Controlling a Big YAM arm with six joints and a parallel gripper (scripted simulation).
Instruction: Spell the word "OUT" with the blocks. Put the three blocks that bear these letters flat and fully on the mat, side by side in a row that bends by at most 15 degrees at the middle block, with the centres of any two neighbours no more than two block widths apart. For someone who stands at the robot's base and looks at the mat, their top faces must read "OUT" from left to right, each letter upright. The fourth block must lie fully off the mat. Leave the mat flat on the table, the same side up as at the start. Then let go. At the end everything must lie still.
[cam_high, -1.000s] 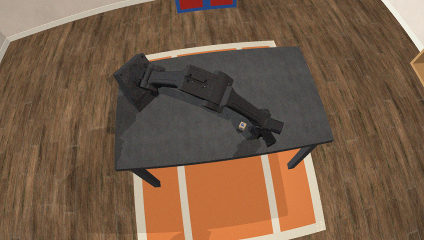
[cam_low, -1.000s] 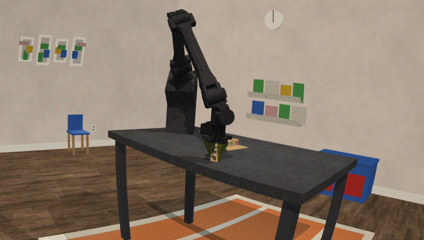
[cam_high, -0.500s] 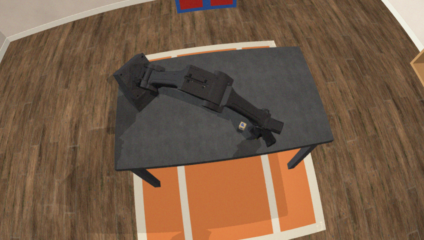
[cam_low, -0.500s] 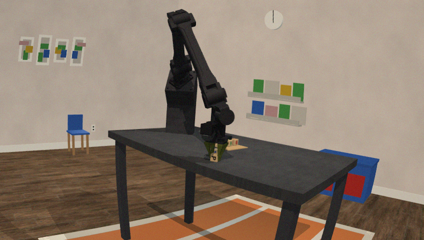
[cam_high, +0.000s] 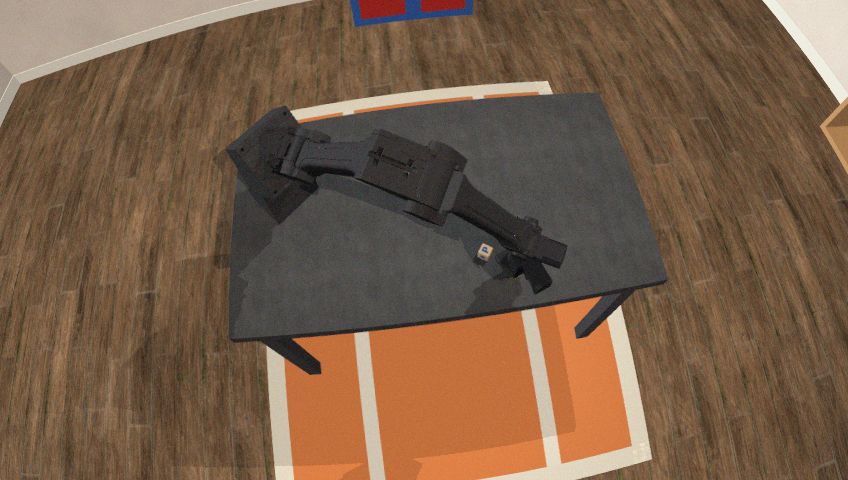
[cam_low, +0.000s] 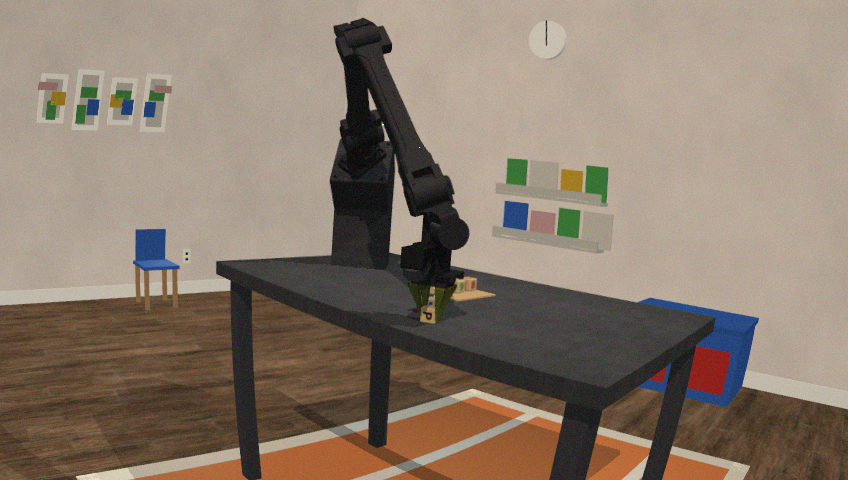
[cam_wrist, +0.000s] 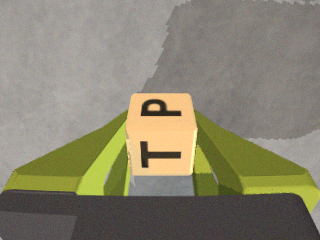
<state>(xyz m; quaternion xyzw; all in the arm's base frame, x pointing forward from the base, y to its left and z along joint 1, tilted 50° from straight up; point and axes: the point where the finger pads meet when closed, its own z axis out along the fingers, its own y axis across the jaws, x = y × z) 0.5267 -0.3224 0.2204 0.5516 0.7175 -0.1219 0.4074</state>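
My gripper (cam_wrist: 161, 119) is shut on a tan block (cam_wrist: 162, 127) with a black T on its upper face and a P on its far side. In the exterior view the green fingers (cam_low: 430, 304) clamp this T block (cam_low: 427, 315) at the table top, near the front edge. From above, the gripper (cam_high: 516, 273) hides the held block. A separate block with a blue P on top (cam_high: 484, 252) lies just beside the wrist. The tan mat (cam_low: 477, 294) lies behind the gripper with two blocks (cam_low: 466, 284) on it; their letters are too small to read.
The arm's base (cam_high: 267, 160) stands at the table's far left corner, and the arm stretches across the table (cam_high: 416, 237) and hides the mat from above. The table's front edge (cam_high: 476, 315) is close to the gripper.
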